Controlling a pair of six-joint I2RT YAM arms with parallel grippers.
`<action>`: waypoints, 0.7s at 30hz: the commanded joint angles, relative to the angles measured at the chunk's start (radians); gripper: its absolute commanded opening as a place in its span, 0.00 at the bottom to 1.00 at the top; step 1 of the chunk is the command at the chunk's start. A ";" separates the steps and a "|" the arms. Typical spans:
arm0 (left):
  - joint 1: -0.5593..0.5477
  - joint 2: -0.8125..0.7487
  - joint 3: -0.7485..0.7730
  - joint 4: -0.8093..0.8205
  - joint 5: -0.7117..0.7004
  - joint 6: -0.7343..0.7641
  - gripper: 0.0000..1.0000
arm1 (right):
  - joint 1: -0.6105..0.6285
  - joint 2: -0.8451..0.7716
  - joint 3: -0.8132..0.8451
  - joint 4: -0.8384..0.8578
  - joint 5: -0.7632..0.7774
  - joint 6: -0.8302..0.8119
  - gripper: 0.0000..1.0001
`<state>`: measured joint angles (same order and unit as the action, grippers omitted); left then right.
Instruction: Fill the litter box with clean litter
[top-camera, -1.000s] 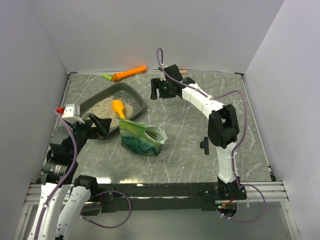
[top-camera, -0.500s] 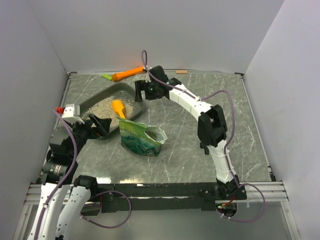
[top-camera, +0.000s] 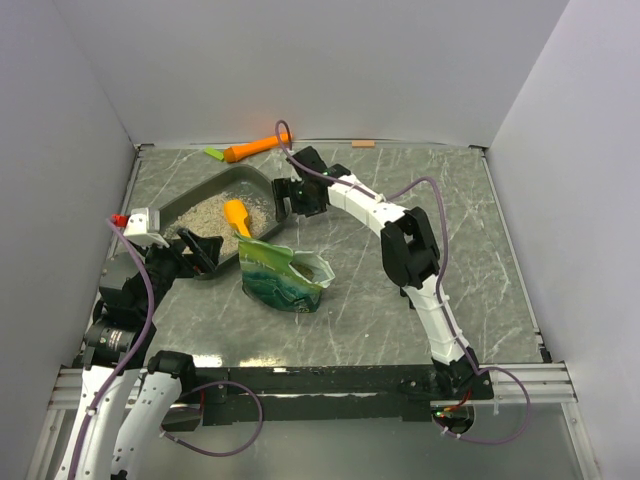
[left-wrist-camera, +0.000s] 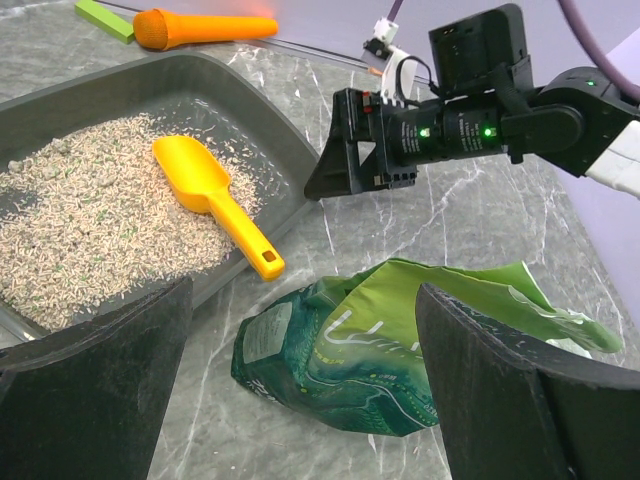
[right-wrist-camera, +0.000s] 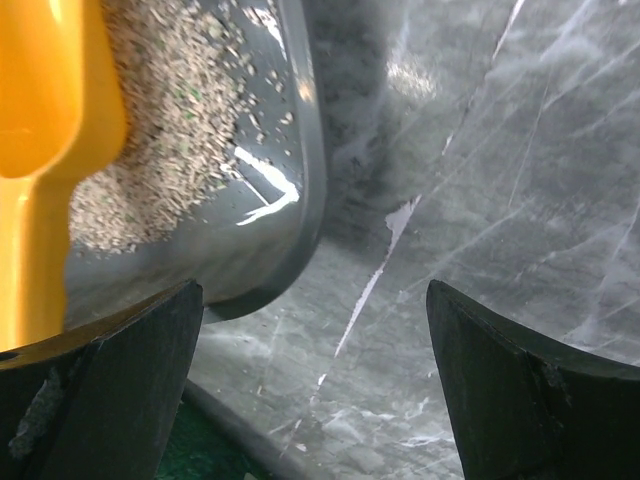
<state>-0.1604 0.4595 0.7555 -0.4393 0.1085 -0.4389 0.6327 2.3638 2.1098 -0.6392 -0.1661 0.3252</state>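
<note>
The right gripper (right-wrist-camera: 312, 300) was found spread and empty. The litter box (right-wrist-camera: 300, 190), holding clean litter (right-wrist-camera: 170, 120), was noted just ahead-left of its jaws, long axis running leftward. The left gripper (left-wrist-camera: 303, 305), likewise spread, was judged farther off.

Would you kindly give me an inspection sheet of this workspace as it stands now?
Surface: grey marbled tabletop, pale veining.
Job's things: shallow dark grey plastic litter box holds a loose layer of beige litter granules; a small yellow plastic scoop lies in it, handle reaching the near rim.
Clutter: crinkled green-teal bag, open, beside the tray; orange carrot-shaped toy and green strip at the far edge.
Grippers: left gripper open, empty, by the tray's near side; right gripper open, empty, at the tray's right corner.
Cables: purple cables run along both arms.
Surroundings: plain white walls.
</note>
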 joint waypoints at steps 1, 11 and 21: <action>-0.001 -0.010 -0.008 0.004 -0.003 -0.003 0.97 | 0.007 0.029 0.059 -0.042 0.016 0.008 0.99; -0.001 -0.013 -0.008 0.005 0.000 -0.004 0.97 | 0.009 0.051 0.033 -0.051 0.020 0.003 0.61; -0.004 -0.013 -0.010 0.004 -0.003 -0.003 0.97 | 0.001 0.014 -0.010 -0.045 0.051 -0.006 0.00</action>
<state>-0.1608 0.4530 0.7551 -0.4397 0.1081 -0.4393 0.6315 2.3692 2.1334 -0.6209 -0.1562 0.3584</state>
